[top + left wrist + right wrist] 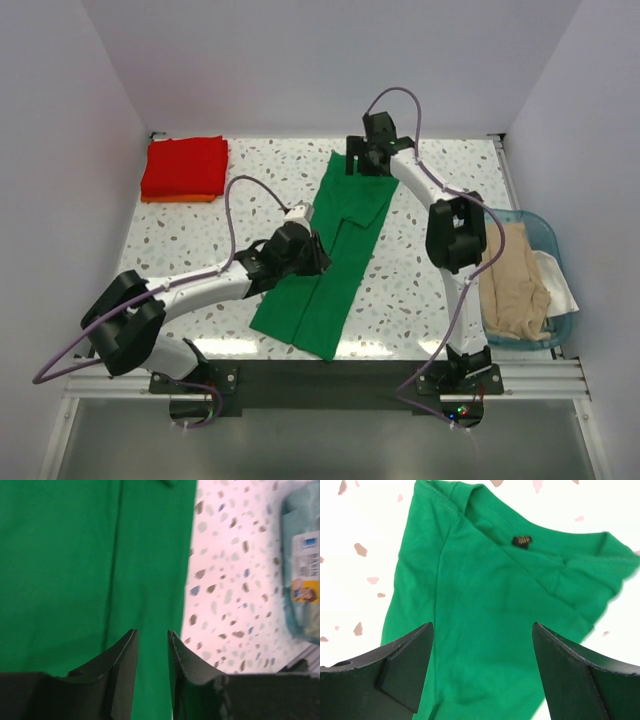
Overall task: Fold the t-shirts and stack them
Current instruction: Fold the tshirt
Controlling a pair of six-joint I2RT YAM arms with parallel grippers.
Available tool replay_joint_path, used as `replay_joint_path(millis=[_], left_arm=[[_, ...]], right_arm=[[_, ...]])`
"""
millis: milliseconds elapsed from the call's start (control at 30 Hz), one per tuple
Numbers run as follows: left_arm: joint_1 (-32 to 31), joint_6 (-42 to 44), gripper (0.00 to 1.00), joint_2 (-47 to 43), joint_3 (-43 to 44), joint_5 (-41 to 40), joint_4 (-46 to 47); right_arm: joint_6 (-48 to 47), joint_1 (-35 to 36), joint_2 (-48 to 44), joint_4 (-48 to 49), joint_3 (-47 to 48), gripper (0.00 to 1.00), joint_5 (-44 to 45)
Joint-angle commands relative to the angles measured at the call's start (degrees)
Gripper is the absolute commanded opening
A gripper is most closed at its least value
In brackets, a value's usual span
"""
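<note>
Fingers (125,665) of the left gripper (151,632) stood a narrow gap apart with nothing pinched between them; green cloth showed through the gap from below. They hung over the middle stretch of the green t-shirt (60,570). Fingers (410,660) of the right gripper (482,627) stood wide apart and empty. They were poised above the collar end of the same garment, where the neck label (522,541) faced up.

The green t-shirt lay flat on the table (420,260) as a long narrow strip. Its collar pointed to the far centre and its hem to the near centre-left. Its sides appeared to be turned inward along the length.

At the far-left corner a folded red t-shirt (185,165) rested on a folded orange t-shirt (180,198). At the right edge, the blue basket (535,217) held a crumpled beige t-shirt (512,280) and a white t-shirt (555,280).

Judgement: the lengthwise folds looked complete, and the crosswise fold of the green garment was the step in hand. The next move called for both grippers to descend and close on all layers of the strip, the left at its middle stretch and the right at its collar end. That end would then be carried over to meet the other. The layers would need to stay aligned during the carry. The folded garment would then go onto the far-left stack.
</note>
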Motion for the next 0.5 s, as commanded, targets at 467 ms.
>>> replay_joint_path(millis=[467], left_arm=[[-2.0,1.4,0.23,0.1,-13.4,-2.8,-1.7]], right_arm=[[5.2,3.0,-1.8,0.7,-11.3,0.79,3.6]])
